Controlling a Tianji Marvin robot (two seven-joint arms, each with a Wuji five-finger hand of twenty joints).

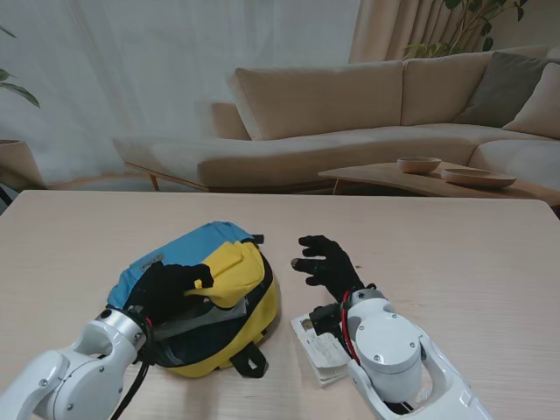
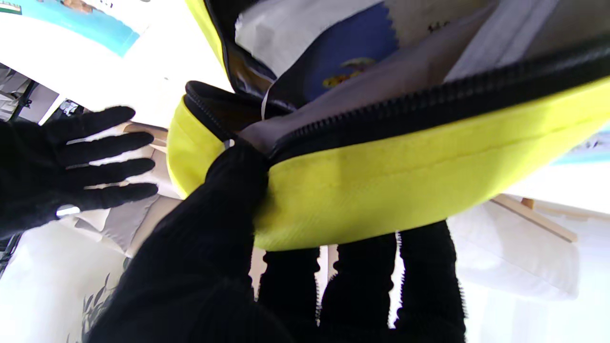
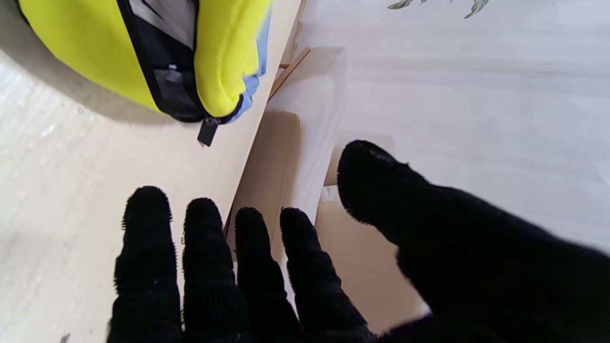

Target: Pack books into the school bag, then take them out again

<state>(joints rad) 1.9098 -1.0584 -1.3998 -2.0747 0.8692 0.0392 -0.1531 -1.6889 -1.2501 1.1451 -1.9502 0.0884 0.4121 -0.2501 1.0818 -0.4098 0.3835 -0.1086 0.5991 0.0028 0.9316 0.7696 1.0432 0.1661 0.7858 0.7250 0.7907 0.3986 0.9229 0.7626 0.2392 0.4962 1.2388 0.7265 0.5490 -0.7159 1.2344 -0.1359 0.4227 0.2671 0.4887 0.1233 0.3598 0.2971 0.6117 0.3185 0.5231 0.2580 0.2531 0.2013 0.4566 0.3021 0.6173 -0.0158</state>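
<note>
One wide counter of pale wood grain [image 1: 455, 245] carries everything, and behind it stands a long beige fabric sofa [image 1: 350, 114] with a low wooden side table [image 1: 411, 182] holding two shallow bowls. On the counter, left of the middle and nearer to me, lies the yellow and blue fabric school bag with black zipper [image 1: 223, 289], its yellow flap lifted so that the mouth is open. The left wrist view looks into this opening, where white and blue book covers [image 2: 333, 43] lie against the grey lining. The left hand in a black knitted glove [image 1: 171, 287] is closed on the yellow edge of the bag; in the left wrist view the thumb [image 2: 228, 190] presses beside the zipper and the other fingers go under the yellow rim. The right hand in the same black glove [image 1: 325, 262] is to the right of the bag, not touching it, with its fingers spread apart and nothing in it. Just beside the right wrist, nearer to me, a small white book with a printed cover [image 1: 322, 350] lies flat on the counter, partly hidden by the arm.
</note>
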